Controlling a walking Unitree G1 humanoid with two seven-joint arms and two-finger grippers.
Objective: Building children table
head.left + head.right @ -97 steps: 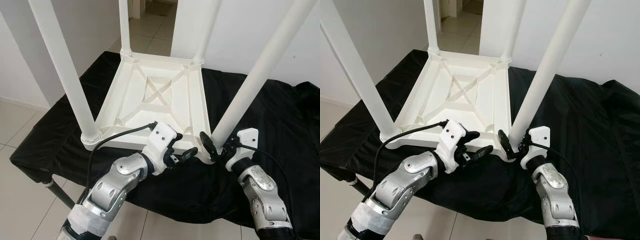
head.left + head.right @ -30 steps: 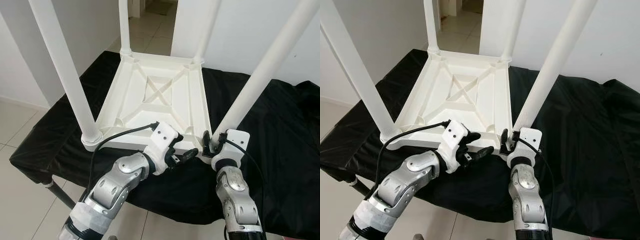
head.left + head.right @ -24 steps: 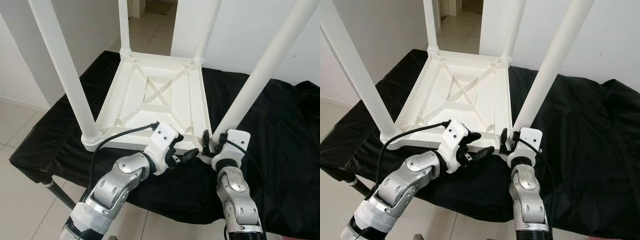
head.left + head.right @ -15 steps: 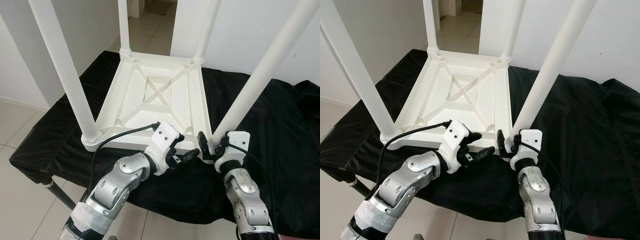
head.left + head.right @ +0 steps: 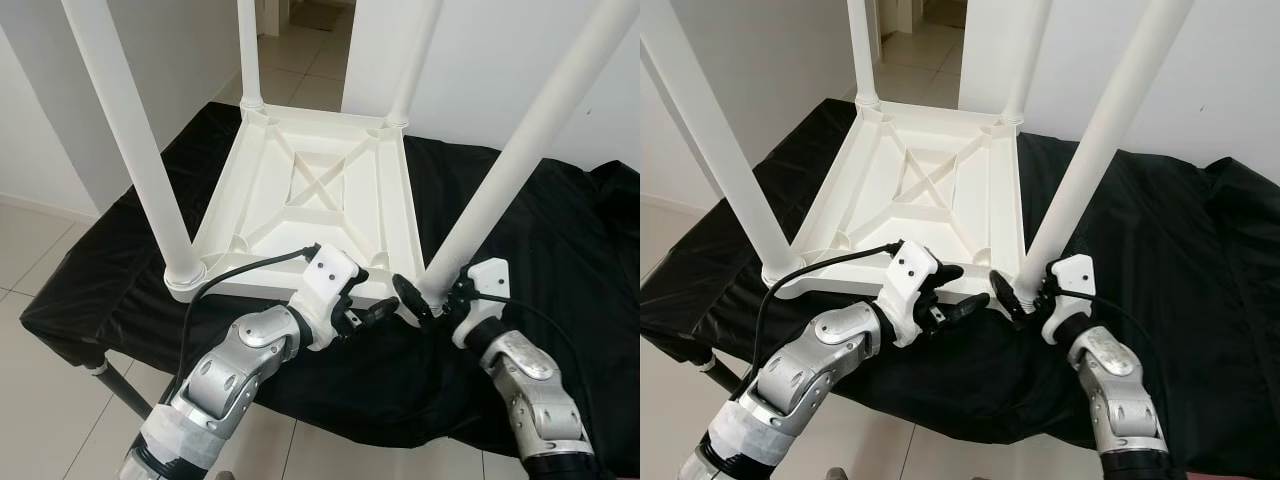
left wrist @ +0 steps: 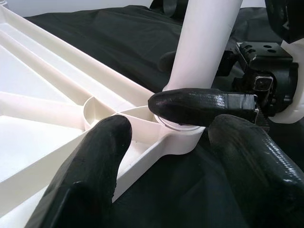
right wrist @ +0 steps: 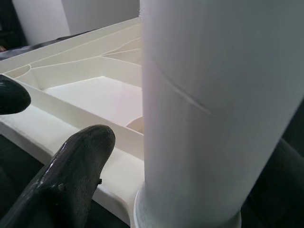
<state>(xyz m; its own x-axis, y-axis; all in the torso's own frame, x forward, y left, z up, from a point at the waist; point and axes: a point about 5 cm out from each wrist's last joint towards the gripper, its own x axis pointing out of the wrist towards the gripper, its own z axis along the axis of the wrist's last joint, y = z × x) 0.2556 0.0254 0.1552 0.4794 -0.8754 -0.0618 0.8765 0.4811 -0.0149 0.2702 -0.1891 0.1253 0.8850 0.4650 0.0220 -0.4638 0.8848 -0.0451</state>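
The white children's table (image 5: 315,195) lies upside down on the surface under a black cloth (image 5: 560,250), its ribbed underside facing up and its four round legs pointing upward. My work is at the near right corner, where the near right leg (image 5: 520,165) stands in its socket.

My right gripper (image 5: 428,302) is at the foot of that leg, my fingers (image 7: 71,166) set apart on either side of it. From my right wrist the leg (image 7: 213,109) sits just beside one black finger; I cannot tell whether the pads actually touch it.

My left gripper (image 5: 372,305) reaches in from the near left, its fingers (image 6: 85,166) spread open around the near edge of the table frame, just left of the same corner. From my left wrist I see the socket collar (image 6: 183,130) with one finger of my right gripper lying across it.

The near left leg (image 5: 140,150) stands well apart on the left, and the two far legs rise at the far corners. Beyond the cloth lie a white wall and pale floor tiles (image 5: 40,250).
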